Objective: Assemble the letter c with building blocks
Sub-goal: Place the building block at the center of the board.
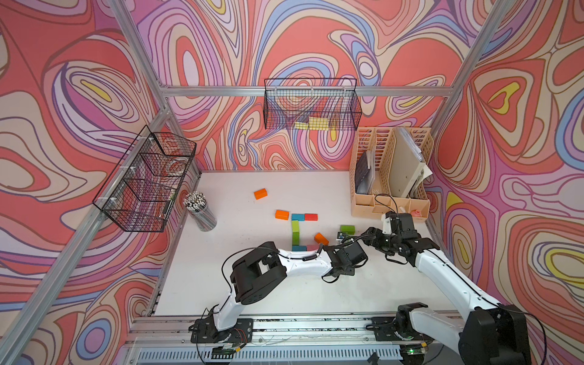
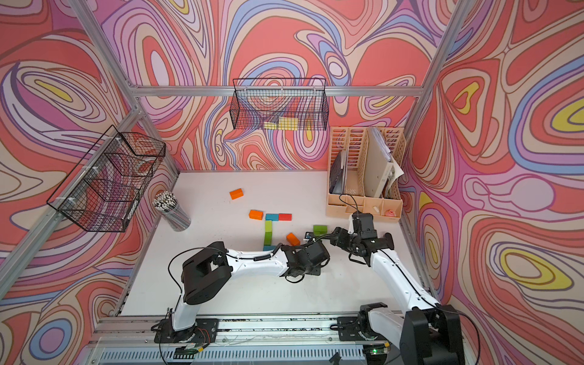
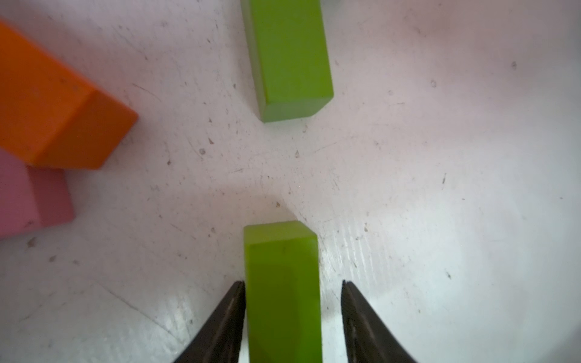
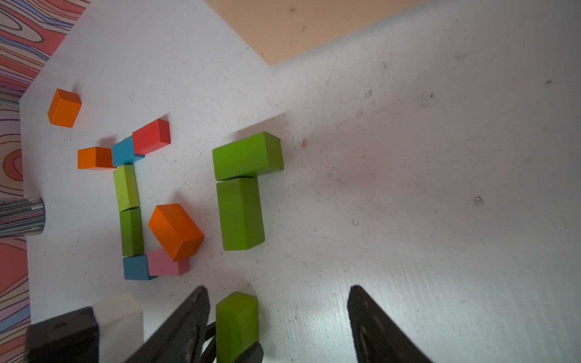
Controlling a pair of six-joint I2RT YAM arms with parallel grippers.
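Left gripper point(image 3: 293, 281): jaws partly open astride green block point(image 3: 281, 251), one finger touching, the other apart.
Right gripper point(image 4: 278, 287): jaws wide, holding nothing.
Green block: near tilted orange block point(image 4: 176, 231), which overlaps pink block point(image 4: 163, 264).

Swirled walls point(image 1: 316, 47) of coral, lilac and cream close me in on three sides, braced by aluminium rails point(image 1: 246, 91). My table point(image 1: 227, 189) is white, scuffed and brightly lit. One wire basket point(image 1: 311, 104) hangs on the back wall and another point(image 1: 145, 180) on the left. A beige file rack point(image 1: 388, 158) fills the far right corner.
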